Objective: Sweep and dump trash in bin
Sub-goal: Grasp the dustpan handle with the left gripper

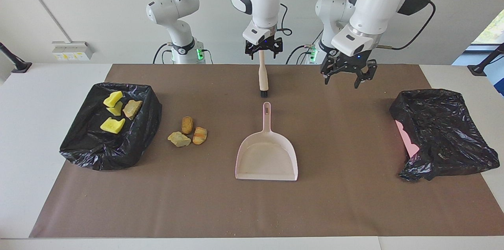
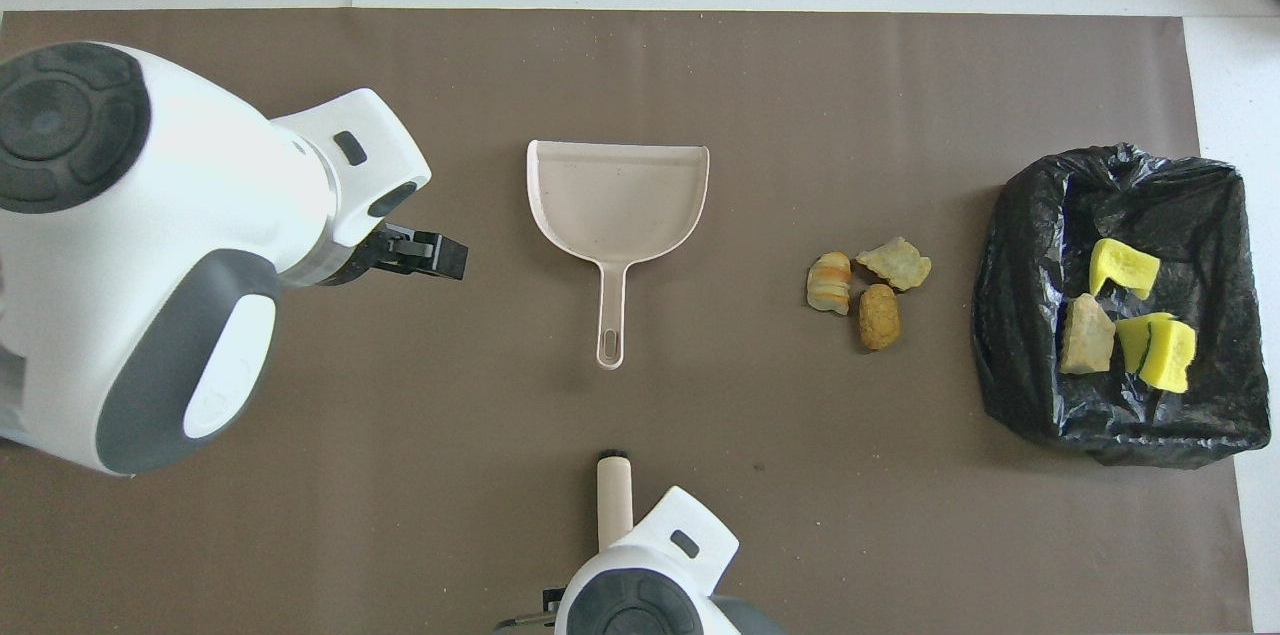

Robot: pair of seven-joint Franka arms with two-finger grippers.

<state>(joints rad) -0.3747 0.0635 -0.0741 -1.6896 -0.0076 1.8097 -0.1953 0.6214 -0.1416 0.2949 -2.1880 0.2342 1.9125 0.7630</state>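
L gripper [image 1: 348,76] is held over worktop [image 1: 334,202], jaws wide. R gripper [image 1: 263,50] is seen at brush [image 1: 262,76] top; jaws are wide. 3 scraps [image 1: 188,132] are seen btwn bin [image 1: 151,104] & pan [image 1: 266,159], 4 more in bin. Pan is unheld, mouth not turned to scraps: it could be shoved, scraps scattered.

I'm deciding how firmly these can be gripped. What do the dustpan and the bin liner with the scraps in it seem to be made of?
Dustpan: apparently rigid moulded plastic, pale pink, matte; smooth one-piece shape with a hang-hole in the handle.
Bin liner: thin black plastic film, glossy; crinkled folds catch bright highlights, so it likely deforms easily.
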